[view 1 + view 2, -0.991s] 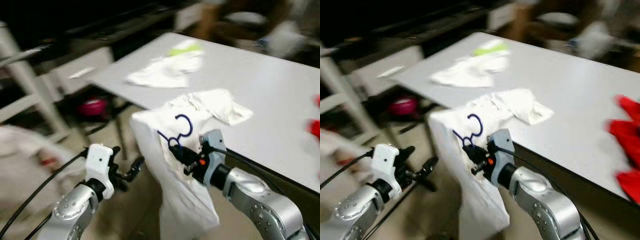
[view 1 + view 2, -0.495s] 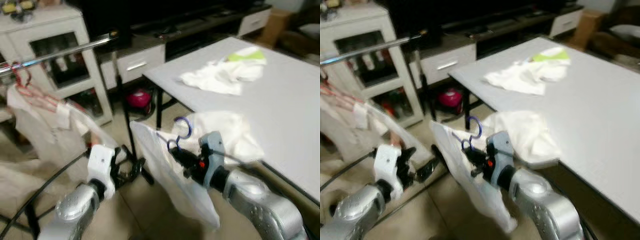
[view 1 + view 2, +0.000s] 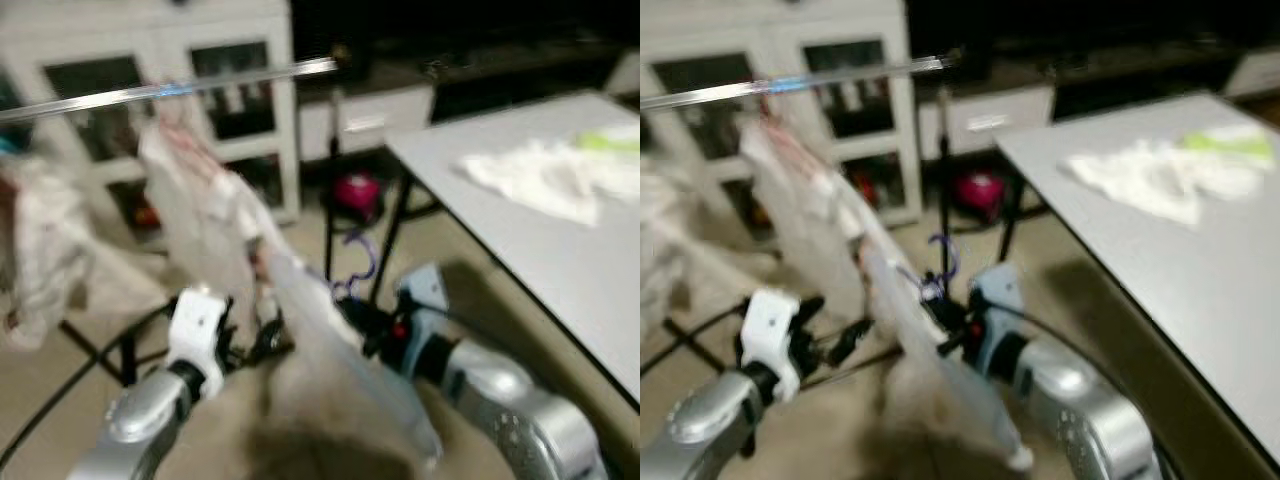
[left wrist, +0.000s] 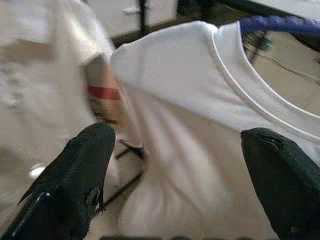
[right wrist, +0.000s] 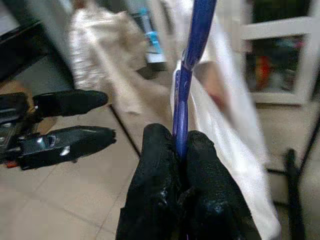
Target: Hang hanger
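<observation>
The grey table (image 3: 560,250) fills the right side of the eye views, with a crumpled white cloth (image 3: 545,175) and a yellow-green scrap (image 3: 1230,142) near its upper right. Across the top runs a silver clothes rail (image 3: 170,88) in front of a white glass-door cabinet (image 3: 235,110); pale garments (image 3: 195,195) already hang from it at upper left. At centre, a white T-shirt (image 3: 340,355) hangs on the blue hanger (image 3: 355,265), low in the frame and well below the rail. The right gripper (image 5: 177,150) has its fingers pressed together on the hanger's blue stem. The left gripper (image 3: 262,338) sits lower left, fingers spread apart beside the shirt. A pink object (image 3: 357,190) lies on the floor to the left of the table. The views are blurred; no writing can be read.
</observation>
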Robot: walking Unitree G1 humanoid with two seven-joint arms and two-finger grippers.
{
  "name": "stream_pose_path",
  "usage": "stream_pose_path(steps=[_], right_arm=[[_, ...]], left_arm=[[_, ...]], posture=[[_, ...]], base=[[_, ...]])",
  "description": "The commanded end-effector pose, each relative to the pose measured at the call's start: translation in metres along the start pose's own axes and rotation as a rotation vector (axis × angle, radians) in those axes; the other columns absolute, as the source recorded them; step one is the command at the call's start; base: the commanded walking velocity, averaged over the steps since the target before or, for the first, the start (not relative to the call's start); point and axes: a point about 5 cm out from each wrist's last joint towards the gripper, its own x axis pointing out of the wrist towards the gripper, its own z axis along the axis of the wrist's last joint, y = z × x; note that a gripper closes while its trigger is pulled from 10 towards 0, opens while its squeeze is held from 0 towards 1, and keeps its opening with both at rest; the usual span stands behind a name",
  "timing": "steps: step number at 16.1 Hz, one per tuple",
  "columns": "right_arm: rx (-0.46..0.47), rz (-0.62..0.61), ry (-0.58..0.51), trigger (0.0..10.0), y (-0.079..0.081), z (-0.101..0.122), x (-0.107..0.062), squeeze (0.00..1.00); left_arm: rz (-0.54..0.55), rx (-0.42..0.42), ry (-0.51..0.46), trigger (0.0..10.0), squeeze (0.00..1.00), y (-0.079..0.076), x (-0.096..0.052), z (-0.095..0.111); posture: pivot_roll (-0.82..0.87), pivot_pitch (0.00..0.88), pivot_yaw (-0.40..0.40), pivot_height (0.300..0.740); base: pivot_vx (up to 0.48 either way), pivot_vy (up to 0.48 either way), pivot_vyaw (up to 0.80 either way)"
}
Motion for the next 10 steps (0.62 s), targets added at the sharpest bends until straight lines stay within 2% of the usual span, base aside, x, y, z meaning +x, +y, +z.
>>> stream_pose_path(steps=[1, 2, 4, 5, 8, 10], right_arm=[[-0.033, -0.009, -0.03, 10.0, -0.004, 0.008, -0.003, 0.0], [-0.04, -0.015, -0.028, 10.0, -0.006, 0.009, -0.003, 0.0], [-0.117, -0.103, -0.025, 10.0, -0.023, 0.012, -0.004, 0.0], [-0.126, -0.115, -0.025, 10.0, -0.026, 0.013, -0.004, 0.0], [-0.178, -0.073, -0.025, 10.0, -0.034, 0.02, -0.003, 0.0], [-0.156, -0.034, -0.031, 10.0, -0.035, 0.028, 0.003, 0.0]], left_arm=[[-0.011, 0.001, -0.017, 10.0, 1.0, -0.004, 0.001, 0.003], [-0.01, 0.001, -0.018, 10.0, 1.0, -0.004, 0.002, 0.004], [-0.005, 0.009, -0.021, 10.0, 1.0, -0.001, 0.003, 0.004], [-0.002, 0.012, -0.02, 10.0, 1.0, 0.0, 0.003, 0.004], [0.056, 0.06, -0.006, 10.0, 1.0, 0.016, 0.0, 0.003], [0.089, 0.071, -0.02, 10.0, 1.0, 0.024, -0.001, 0.008]], posture=[[-0.01, 0.0, 0.028, 0.74], [-0.01, 0.0, 0.028, 0.74], [-0.01, 0.0, 0.028, 0.74], [-0.01, 0.0, 0.027, 0.74], [-0.02, 0.0, 0.026, 0.74], [-0.02, 0.0, 0.022, 0.74]], base=[[0.0, 0.0, 0.8], [0.0, 0.0, 0.8], [0.0, 0.0, 0.8], [0.0, 0.0, 0.8], [0.0, 0.0, 0.8], [0.0, 0.0, 0.0]])
